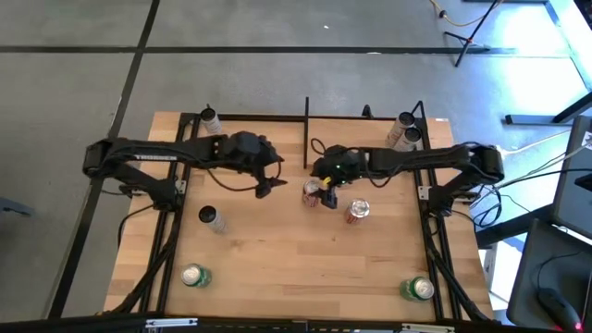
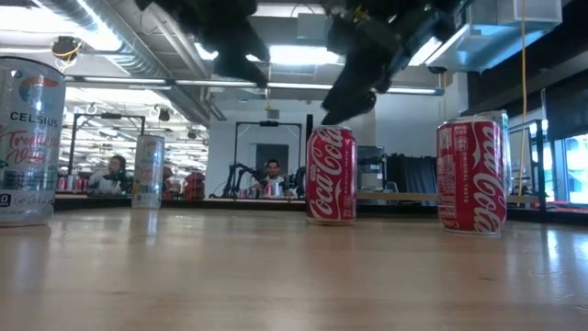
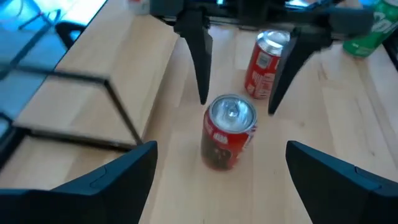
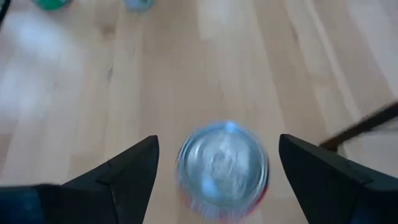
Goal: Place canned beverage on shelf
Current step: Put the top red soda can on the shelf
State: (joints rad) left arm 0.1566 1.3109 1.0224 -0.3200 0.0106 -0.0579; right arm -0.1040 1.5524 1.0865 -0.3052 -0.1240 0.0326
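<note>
red cola can (image 1: 312, 192) — upright on the tabletop mid-table, just in front of the shelf (image 1: 277, 125), not yet on it. right gripper (image 4: 214, 165) directly above it, fingers spread wide and empty, apparently lined up to grasp. left gripper (image 1: 265, 186) — nearby, open, holding nothing.

I see a red cola can (image 1: 312, 192) upright near the table's middle, just beside the shelf (image 1: 370, 129), a light board in black rods along the far edge.
</note>
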